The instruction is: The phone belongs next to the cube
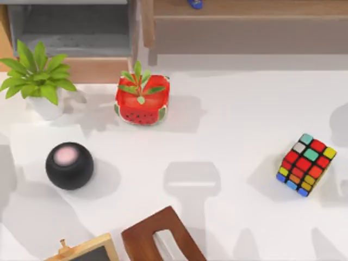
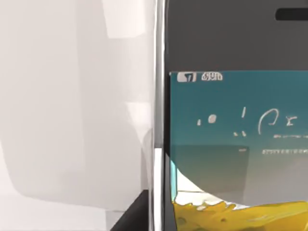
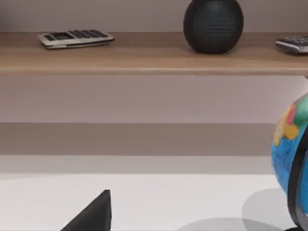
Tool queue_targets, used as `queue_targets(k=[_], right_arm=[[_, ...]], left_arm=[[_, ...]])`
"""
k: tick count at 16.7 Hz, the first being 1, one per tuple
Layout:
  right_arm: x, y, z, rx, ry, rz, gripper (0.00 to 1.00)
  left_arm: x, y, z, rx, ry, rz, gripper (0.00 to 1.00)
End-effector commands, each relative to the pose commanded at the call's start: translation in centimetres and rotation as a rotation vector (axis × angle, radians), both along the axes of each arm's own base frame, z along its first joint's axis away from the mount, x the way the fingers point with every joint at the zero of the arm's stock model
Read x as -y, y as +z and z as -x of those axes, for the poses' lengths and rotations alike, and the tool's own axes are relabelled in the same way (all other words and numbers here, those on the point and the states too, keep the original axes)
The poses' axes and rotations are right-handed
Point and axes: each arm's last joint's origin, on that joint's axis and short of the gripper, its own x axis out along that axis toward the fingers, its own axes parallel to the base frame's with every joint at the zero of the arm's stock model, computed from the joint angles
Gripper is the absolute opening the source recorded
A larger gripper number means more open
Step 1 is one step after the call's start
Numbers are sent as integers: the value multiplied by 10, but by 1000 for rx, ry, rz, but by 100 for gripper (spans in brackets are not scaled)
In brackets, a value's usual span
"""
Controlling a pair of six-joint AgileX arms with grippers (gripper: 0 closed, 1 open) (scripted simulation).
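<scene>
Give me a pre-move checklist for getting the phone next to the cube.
1. Cube found: ok. The cube sits on the table's right side, tilted to the edges.
2. Room beside the cube: ok. The tabletop just left of it carries only shadows.
3. Phone found: ok. The phone shows close up in the left wrist view, screen lit; it is in the left gripper.
4. Phone held: ok.
5. Clutter near the goal: ok. The watermelon planter and black speaker stand well to the left, apart from the cube.
</scene>
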Motion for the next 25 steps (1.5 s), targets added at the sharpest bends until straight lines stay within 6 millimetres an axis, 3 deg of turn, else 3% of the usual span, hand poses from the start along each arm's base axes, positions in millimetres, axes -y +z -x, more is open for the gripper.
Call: queue_targets(k=[2,9,13,17,21,25], right_arm=[[0,0,0,0,0,0,100],[0,0,0,0,0,0,100],[0,0,0,0,0,0,100],[0,0,0,0,0,0,100],[0,0,0,0,0,0,100],[0,0,0,0,0,0,100]], left_arm=[[0,0,0,0,0,0,0],[2,29,0,18,3,14,0],[2,28,0,14,2,15,0],[12,64,-16,117,22,-24,0],[52,115,-42,247,54,-24,0],[122,157,-62,306,81,55,0]])
